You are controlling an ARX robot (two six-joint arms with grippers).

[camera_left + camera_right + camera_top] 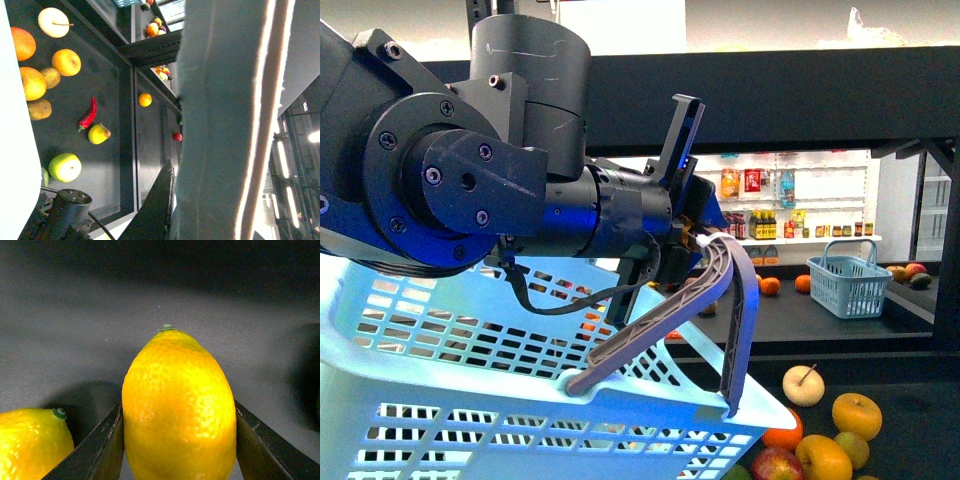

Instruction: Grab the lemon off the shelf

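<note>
Right gripper [177, 409] clamps lemon [177, 400] across mid-girth; rind firm, waxy, probably slippery, light. Left gripper [694, 238] holds basket handle [742, 300].

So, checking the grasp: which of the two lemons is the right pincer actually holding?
The nearer lemon, pressed between both dark fingers; the other lemon sits outside them, only partly in view.

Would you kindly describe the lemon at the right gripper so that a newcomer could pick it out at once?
On the flat dark tier of the shelf, find the right gripper. The lemon sits between its two dark fingers, which touch both its sides, green stem nub pointing away from the camera. The neighbouring lemon lies outside the fingers, beside one of them.
</note>
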